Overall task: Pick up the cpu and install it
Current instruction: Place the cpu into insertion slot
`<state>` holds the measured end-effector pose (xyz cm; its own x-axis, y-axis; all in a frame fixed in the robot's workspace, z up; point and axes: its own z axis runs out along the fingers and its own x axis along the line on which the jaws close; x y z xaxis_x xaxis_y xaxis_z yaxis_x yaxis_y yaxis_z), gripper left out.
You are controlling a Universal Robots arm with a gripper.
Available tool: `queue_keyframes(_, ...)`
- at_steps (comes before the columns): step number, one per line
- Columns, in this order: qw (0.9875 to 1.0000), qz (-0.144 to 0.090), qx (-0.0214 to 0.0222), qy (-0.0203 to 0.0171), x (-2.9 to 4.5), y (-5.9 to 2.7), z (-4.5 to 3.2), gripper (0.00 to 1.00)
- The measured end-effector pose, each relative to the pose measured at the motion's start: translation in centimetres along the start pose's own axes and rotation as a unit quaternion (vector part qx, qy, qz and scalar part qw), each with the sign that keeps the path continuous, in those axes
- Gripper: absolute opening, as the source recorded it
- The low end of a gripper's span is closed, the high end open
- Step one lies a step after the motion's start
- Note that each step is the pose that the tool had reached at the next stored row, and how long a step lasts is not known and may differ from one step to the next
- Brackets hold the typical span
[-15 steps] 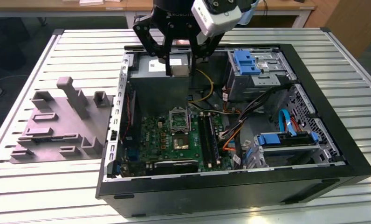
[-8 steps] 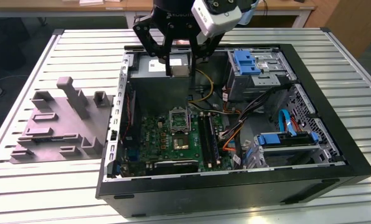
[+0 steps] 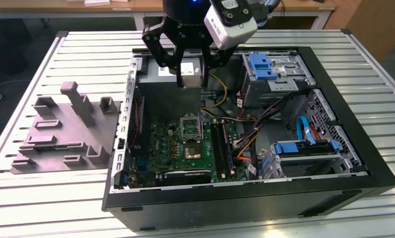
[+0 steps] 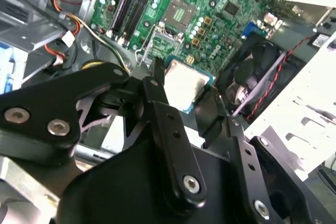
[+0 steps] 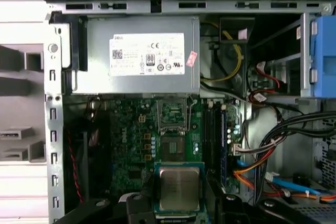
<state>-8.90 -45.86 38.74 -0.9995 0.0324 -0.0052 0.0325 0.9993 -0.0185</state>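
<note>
The cpu [image 3: 190,75], a small silvery-beige square chip, hangs above the back part of the open computer case [image 3: 356,144], high over the green motherboard [image 3: 184,148]. My gripper [image 3: 189,73] is shut on it, one black finger on each side. Both wrist views show the same hold: the cpu [image 5: 179,187] [image 4: 184,83] sits between the fingers [image 5: 137,204] [image 4: 157,85]. Below it on the motherboard lies the metal-framed socket [image 5: 172,116] [image 3: 191,125] [image 4: 180,12] with its frame raised. Just in front of the raised frame sits the empty socket itself, a dark square with a grey centre [image 5: 173,149] [image 3: 193,151].
A silver power supply [image 5: 139,55] fills the case's back wall beside the gripper. Blue drive cages [image 3: 262,66] and bundled cables [image 3: 277,124] crowd the exterior view's right. A black fan [image 4: 252,72] sits by the board. A grey moulded fixture [image 3: 65,130] lies on the slatted table at the left.
</note>
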Motion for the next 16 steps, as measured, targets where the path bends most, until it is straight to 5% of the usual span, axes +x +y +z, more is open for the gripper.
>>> queue_keyframes(16,0.9995,-0.031,-0.0001,0.0003,0.02,0.01,2.90,0.47)
